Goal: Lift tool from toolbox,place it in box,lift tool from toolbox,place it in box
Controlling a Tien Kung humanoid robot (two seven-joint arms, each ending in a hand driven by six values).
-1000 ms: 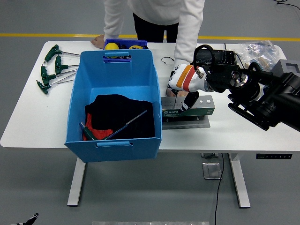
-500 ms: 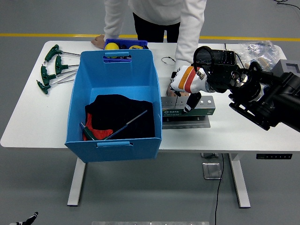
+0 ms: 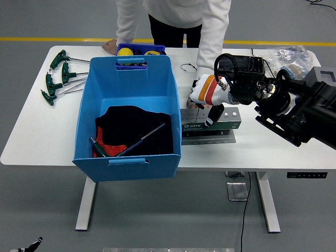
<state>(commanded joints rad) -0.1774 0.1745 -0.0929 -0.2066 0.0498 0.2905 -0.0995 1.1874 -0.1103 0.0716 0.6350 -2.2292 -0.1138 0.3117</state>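
A green tool rack (image 3: 211,125) sits on a grey plate just right of the big blue box (image 3: 127,73). My right hand (image 3: 203,93), in a white glove with an orange band, hovers over the rack's left end and touches its top. The hand hides what lies beneath it. Inside the blue box, a long T-handle tool (image 3: 139,139) lies across black cloth (image 3: 131,126). A person's sleeve (image 3: 210,37) reaches down behind my hand; the person's hand (image 3: 191,103) shows at the rack's left end.
Several green T-handle wrenches (image 3: 58,79) lie at the table's left end. A small blue tray (image 3: 140,50) with yellow items stands behind the box, next to the person's other hand (image 3: 109,46). A black case (image 3: 242,64) and plastic bags (image 3: 290,55) sit at the back right.
My right hand has stayed at about the same spot over the rack. The box and its contents have not moved.
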